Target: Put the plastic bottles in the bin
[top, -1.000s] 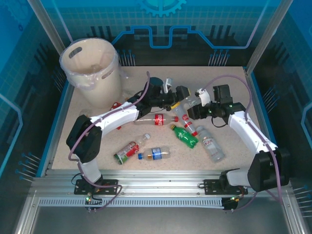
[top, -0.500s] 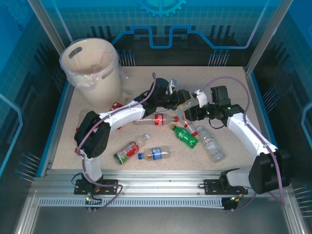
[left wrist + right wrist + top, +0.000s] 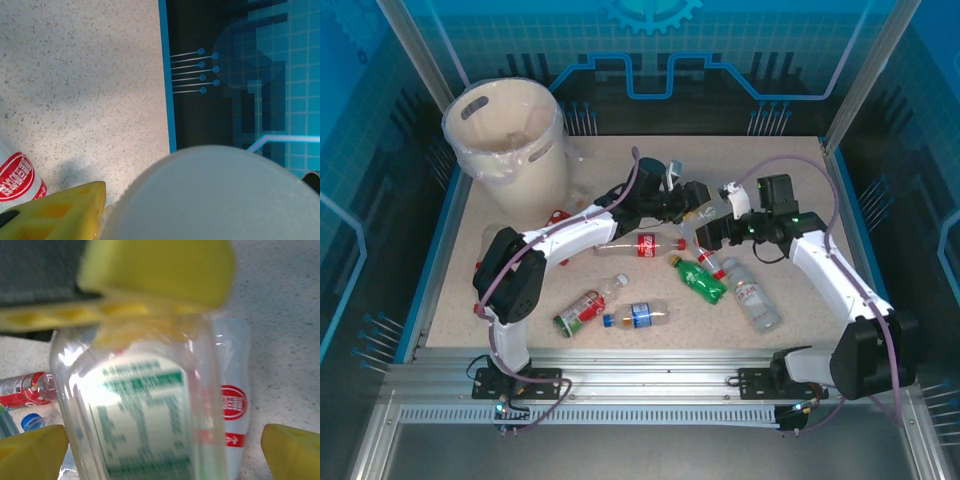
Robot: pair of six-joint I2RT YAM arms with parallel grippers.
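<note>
Plastic bottles lie scattered on a speckled table (image 3: pixel 720 330) in front of two robot arms. Nearest the bases, a red-labelled bottle (image 3: pixel 582 310) and a blue-labelled bottle (image 3: pixel 642 315) rest on their sides just beside each other. A green bottle (image 3: pixel 701 281) and a clear white-labelled bottle (image 3: pixel 755 298) lie a little further in on the right. Beyond them a second red-labelled bottle (image 3: pixel 645 245) lies near mid-table. Just past it the two grippers meet above the table. The left gripper (image 3: pixel 698 205) is closed on a clear bottle with green print (image 3: pixel 140 415), its yellow fingers (image 3: pixel 155 270) pressed against one end of it in the right wrist view. The right gripper (image 3: pixel 713 236) stands wide open, its yellow fingertips (image 3: pixel 292 452) well apart on either side of that bottle and off its walls (a red-and-white-labelled bottle (image 3: pixel 232 405) lies on the table behind). In the left wrist view a pale blurred round surface (image 3: pixel 215 195) sits against one yellow finger (image 3: pixel 60 212); what it is cannot be told. The bin (image 3: pixel 510 190), a cream bucket with a clear liner, stands upright at the far left corner, well apart from both grippers.
</note>
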